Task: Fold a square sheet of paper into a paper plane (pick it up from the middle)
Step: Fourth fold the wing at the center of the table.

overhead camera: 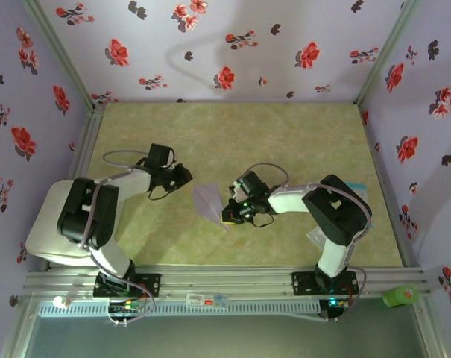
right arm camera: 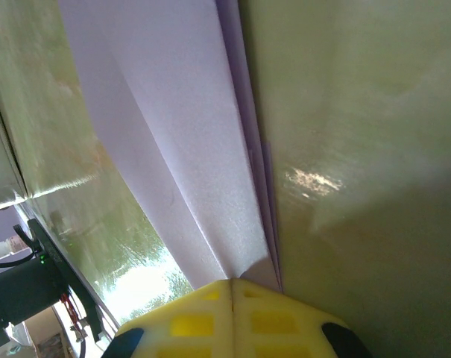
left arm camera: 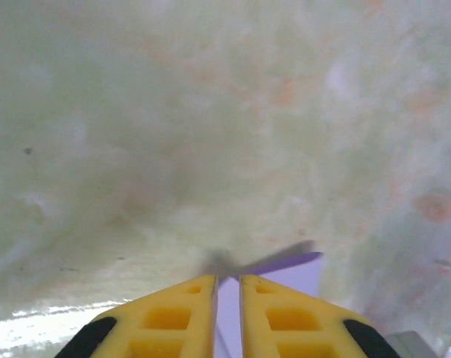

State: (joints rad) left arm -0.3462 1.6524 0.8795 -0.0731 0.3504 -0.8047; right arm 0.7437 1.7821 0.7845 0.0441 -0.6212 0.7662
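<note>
- While the left arm stood folded back from its base at the near edge and bent sharply at the elbow, its forearm ran rightward over the bench [overhead camera: 285, 142], with the left tool [overhead camera: 186, 177] just left of centre.
- From the left wrist, that tool's yellow fingers [left arm camera: 173, 317] stood nearly together with a thin slit between them. Lavender showed through the slit, but whether they pinched anything could not be told.
- The right arm stood up from its base, bent at the elbow near the right side and reached leftward, so the two tools faced each other over the middle of the bench.
- The right tool [overhead camera: 228, 213] was closed, its yellow fingers pressed tip to tip in the wrist view, and it gripped the paper plane [overhead camera: 209, 200] by one end.
- The paper plane [right arm camera: 180, 134] was a folded piece of pale lavender paper with long creases and stacked layers along one edge. It stretched away from the right tool's fingertips and lay between the two tools.
- Its far corner came just beside the left tool's tip; from above, contact there could not be made out.
- In the left wrist view, a lavender edge jutted rightward just past the fingertips, with a soft shadow on the bench beside it.
</note>
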